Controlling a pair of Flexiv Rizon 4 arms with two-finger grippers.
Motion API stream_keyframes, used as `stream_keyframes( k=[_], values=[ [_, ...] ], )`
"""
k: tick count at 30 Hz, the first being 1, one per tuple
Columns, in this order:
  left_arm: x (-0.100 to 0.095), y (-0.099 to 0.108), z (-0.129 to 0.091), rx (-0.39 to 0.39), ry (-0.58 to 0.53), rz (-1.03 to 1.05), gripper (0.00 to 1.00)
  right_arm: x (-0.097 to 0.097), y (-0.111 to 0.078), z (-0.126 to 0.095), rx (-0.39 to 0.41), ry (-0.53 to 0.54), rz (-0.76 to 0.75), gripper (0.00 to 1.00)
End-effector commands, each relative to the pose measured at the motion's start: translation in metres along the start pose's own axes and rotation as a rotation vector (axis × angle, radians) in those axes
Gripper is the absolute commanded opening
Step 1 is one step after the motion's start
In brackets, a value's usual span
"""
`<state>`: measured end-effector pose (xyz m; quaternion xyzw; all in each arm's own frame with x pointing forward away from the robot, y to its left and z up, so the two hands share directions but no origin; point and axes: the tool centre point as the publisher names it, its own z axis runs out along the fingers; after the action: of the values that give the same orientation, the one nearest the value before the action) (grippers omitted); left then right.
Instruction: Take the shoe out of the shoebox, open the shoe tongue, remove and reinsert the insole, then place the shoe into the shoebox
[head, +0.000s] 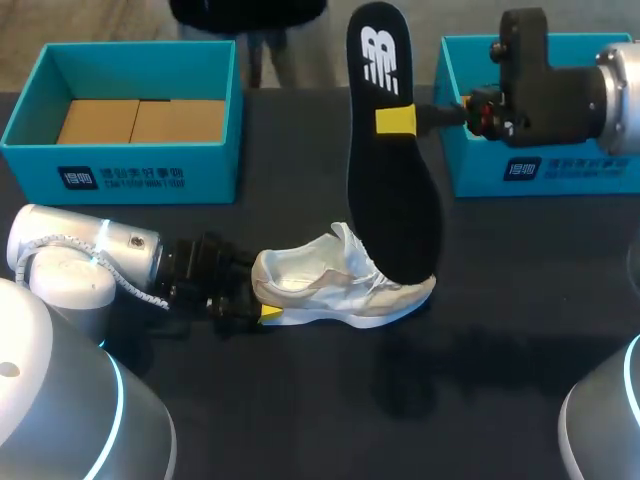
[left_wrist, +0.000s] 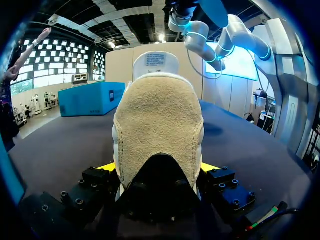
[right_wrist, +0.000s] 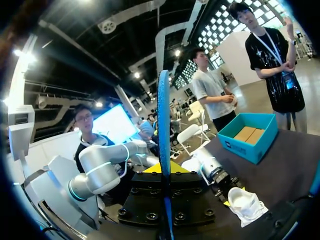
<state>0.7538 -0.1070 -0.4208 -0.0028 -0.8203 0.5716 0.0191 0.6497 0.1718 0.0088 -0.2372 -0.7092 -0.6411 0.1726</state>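
Note:
A white shoe (head: 335, 283) lies on its sole in the middle of the dark table. My left gripper (head: 262, 306) is shut on the shoe's heel; in the left wrist view the tan heel (left_wrist: 159, 125) fills the gap between its yellow-tipped fingers (left_wrist: 108, 167). The black insole (head: 392, 190) stands nearly upright, its lower end in the air well above the shoe. My right gripper (head: 397, 120) is shut on the insole's upper part. In the right wrist view the insole (right_wrist: 163, 125) shows edge-on between that gripper's (right_wrist: 164, 172) fingers, with the shoe (right_wrist: 245, 205) below.
A teal shoebox (head: 215, 130) with a cardboard insert stands at the back left, also visible as the box (right_wrist: 248, 137) in the right wrist view. A second teal box (head: 470, 160) stands at the back right, under my right arm (head: 560, 95).

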Motion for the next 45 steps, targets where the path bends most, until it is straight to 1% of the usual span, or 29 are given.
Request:
stream_keyframes(
  k=[1, 7, 10, 19, 23, 44, 45],
  values=[
    [0.001, 0.002, 0.001, 0.000, -0.002, 0.001, 0.00, 0.014, -0.008, -0.005, -0.005, -0.018, 0.005, 0.00],
    [0.001, 0.002, 0.001, 0.000, -0.002, 0.001, 0.00, 0.023, -0.015, 0.001, 0.006, -0.010, 0.024, 0.00],
    [0.001, 0.002, 0.001, 0.000, -0.002, 0.001, 0.00, 0.025, -0.017, 0.003, 0.007, -0.010, 0.025, 0.00],
    [0.001, 0.002, 0.001, 0.000, -0.002, 0.001, 0.00, 0.025, -0.015, 0.009, 0.002, 0.004, 0.023, 0.00],
    [0.001, 0.002, 0.001, 0.000, -0.002, 0.001, 0.00, 0.028, -0.014, 0.013, 0.022, 0.020, 0.016, 0.00],
    [0.001, 0.002, 0.001, 0.000, -0.002, 0.001, 0.00, 0.028, -0.014, 0.013, 0.022, 0.020, 0.016, 0.00],
    [0.001, 0.002, 0.001, 0.000, -0.002, 0.001, 0.04, 0.028, -0.014, 0.013, 0.022, 0.020, 0.016, 0.00]
  ],
)
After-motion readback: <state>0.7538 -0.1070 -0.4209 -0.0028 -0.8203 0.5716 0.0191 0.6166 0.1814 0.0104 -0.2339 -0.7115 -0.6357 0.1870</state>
